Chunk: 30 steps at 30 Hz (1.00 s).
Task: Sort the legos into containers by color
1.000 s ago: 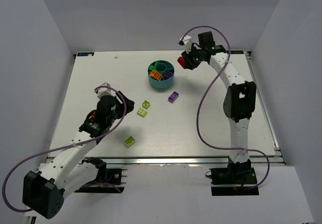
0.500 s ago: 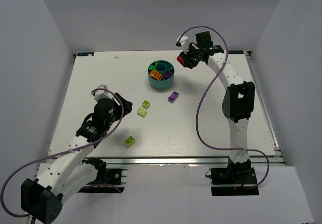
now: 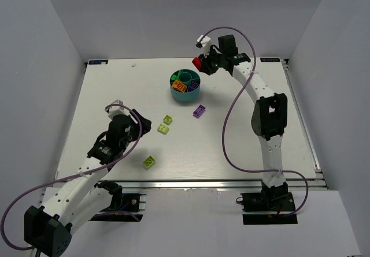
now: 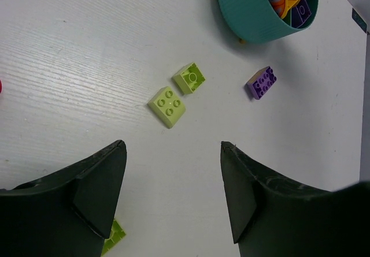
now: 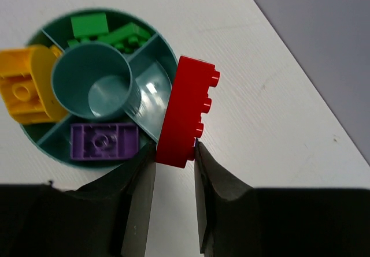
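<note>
Right gripper (image 5: 173, 153) clamped on red lego (image 5: 185, 112), held over the rim of the teal bowl (image 5: 149, 92).
Brick is pinched on edge, studs facing away from the bowl, beside a bare wedge. Other wedges hold green legos (image 5: 89, 25), a yellow-orange piece (image 5: 23, 92) and a purple lego (image 5: 104, 140). Left gripper (image 4: 172, 150) has its jaws apart and holds nothing, well above the table (image 4: 69, 49). Two lime legos (image 4: 167, 106) lie just beside each other, a loose purple brick (image 4: 262, 82) near the bowl, another lime brick (image 3: 150, 161) near the left arm.
</note>
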Available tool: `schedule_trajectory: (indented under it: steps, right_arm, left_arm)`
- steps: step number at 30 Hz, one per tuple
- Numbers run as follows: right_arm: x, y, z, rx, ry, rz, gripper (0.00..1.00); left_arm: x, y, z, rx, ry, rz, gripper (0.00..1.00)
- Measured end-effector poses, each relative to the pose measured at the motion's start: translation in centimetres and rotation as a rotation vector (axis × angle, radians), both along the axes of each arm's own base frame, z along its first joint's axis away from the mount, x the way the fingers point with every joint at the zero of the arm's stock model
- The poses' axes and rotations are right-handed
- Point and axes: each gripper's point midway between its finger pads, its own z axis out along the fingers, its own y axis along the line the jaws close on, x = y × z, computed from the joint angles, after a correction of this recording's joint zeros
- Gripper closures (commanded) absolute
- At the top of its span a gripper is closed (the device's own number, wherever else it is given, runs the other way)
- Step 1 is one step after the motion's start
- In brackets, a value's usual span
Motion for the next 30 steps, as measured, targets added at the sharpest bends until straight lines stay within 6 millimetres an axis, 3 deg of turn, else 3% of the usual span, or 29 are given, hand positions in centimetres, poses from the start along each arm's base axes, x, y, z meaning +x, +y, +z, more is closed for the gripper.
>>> schedule_trajectory:
  steps: [5,10,26,30]
  right_arm:
    - [0.4,2.4,0.2,0.101,0.007,0.012,1.00]
    - [0.7,4.0,-1.0,0.161,0.028,0.020,1.00]
    - [1.4,4.6,-2.5,0.197,0.045,0.008,1.00]
    - [1.1,4.5,-3.6,0.189,0.064,0.006,0.73]
  left_arm:
    - [-0.1,0.0,-0.3,0.002,0.012,0.002,0.24]
    - [-0.2,0.1,-0.6,0.008,0.025,0.003,0.24]
    - [-0.2,0.1,-1.8,0.030,0.068,0.003,0.24]
    - [-0.1,0.1,-1.6,0.029,0.065,0.003,0.24]
